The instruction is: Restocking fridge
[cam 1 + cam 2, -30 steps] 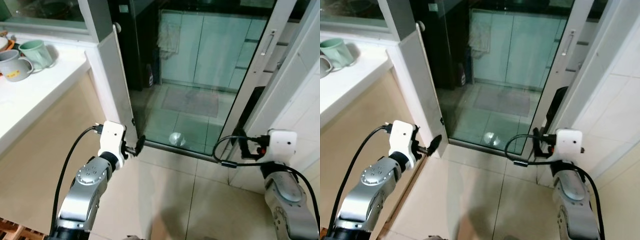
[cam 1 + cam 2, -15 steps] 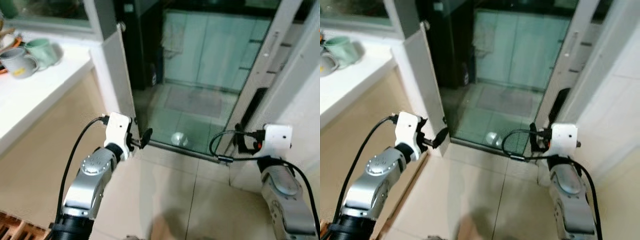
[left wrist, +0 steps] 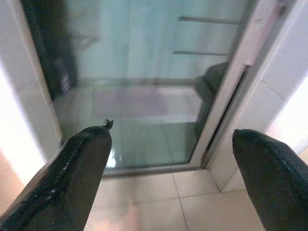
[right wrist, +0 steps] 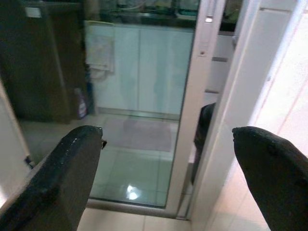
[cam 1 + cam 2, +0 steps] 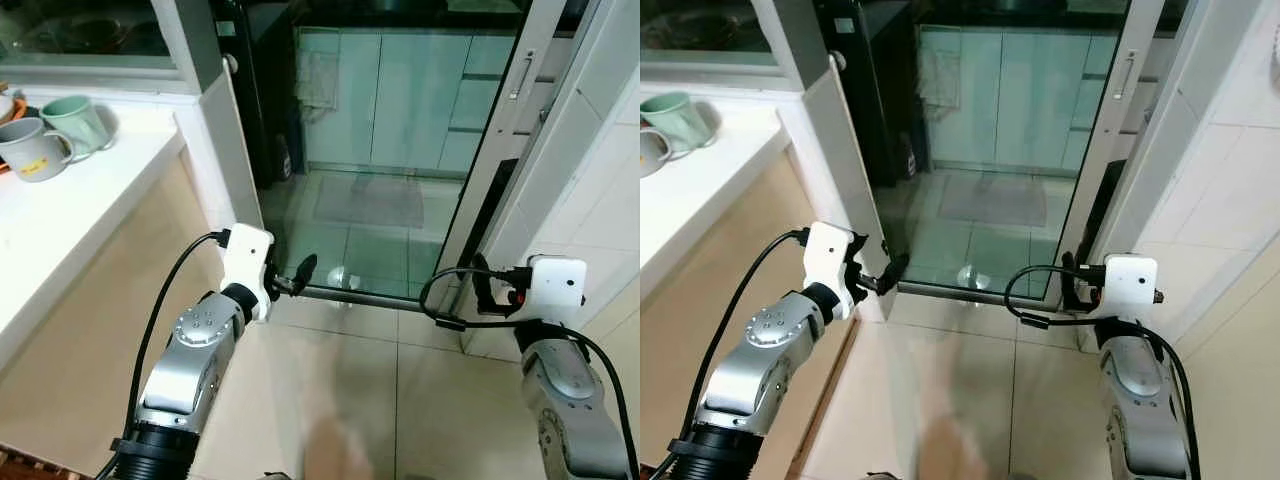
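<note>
I face a glass sliding door (image 5: pixel 375 190) in a white frame (image 5: pixel 508 140). Through it I see a kitchen with pale cabinets (image 5: pixel 400 100) and a tall dark appliance (image 5: pixel 262 90) on the left. My left gripper (image 5: pixel 303 270) is held out at waist height toward the door's bottom rail. In the left wrist view its fingers (image 3: pixel 77 168) stand wide apart and open, with nothing between them. My right gripper (image 5: pixel 478 290) is raised near the door frame. Its fingers (image 4: pixel 62 168) are also open and hold nothing.
A white counter (image 5: pixel 70 210) runs along my left with a green mug (image 5: pixel 75 115) and a grey mug (image 5: pixel 28 150) on it. Its white end post (image 5: pixel 225 160) stands beside the left gripper. Beyond the glass are a floor mat (image 5: pixel 372 200), a hanging towel (image 5: pixel 320 80) and a bottle (image 5: pixel 285 155). Beige floor tiles (image 5: pixel 380 400) lie ahead.
The whole picture has shifted as the camera moved, so the doorway now sits more centred. My left gripper has reached a little further forward. Both grippers stay open.
</note>
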Motion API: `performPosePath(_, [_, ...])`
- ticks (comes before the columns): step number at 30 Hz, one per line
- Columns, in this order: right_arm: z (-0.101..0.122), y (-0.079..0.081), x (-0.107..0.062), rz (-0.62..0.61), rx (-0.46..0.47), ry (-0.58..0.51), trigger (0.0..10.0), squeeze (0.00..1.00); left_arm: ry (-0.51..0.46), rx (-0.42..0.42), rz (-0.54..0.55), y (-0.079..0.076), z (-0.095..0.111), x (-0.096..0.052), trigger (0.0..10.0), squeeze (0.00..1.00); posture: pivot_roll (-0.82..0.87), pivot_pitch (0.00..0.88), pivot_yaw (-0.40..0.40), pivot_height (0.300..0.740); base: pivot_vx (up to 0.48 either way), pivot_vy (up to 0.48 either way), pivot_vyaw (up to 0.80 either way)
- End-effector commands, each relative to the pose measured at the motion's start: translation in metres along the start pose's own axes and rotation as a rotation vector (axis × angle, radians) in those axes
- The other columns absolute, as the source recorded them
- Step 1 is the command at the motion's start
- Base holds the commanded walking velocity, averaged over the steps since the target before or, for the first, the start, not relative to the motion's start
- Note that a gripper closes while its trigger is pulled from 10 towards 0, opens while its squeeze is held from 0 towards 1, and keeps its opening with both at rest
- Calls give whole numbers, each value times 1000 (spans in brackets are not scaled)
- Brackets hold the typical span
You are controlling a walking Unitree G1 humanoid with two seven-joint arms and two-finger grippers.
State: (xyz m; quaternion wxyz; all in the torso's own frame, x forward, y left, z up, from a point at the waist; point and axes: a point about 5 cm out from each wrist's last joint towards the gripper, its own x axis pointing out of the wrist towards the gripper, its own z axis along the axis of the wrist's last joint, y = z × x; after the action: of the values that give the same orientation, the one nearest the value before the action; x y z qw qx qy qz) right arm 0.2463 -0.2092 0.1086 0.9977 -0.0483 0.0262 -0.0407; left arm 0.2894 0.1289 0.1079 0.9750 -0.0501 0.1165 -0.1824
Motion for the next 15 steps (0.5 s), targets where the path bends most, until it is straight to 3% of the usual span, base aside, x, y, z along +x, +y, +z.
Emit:
performPosePath(1, [3,-1,-6,10,15,-12,10000,0,54,29,68,13,-10,-10,10000,0,-183,0,103,740,0,0,0])
performPosePath(4, [-4,-3,-18,10,42,30,10000,0,103,66,67,14,-25,-28,10000,0,-179,0,98,740,0,0,0])
performPosePath(5, [-11,-3,-25,21,61,61,10000,0,143,2,74,12,-39,-38,10000,0,-170,0,83,740,0,0,0])
performPosePath(9, [-18,-5,-26,1,110,92,10000,0,128,-18,50,5,-40,-35,10000,0,-167,0,77,740,0,0,0])
performPosePath(15, [-16,0,-18,31,160,96,10000,0,66,-96,93,13,-29,-27,10000,0,-164,0,77,740,0,0,0])
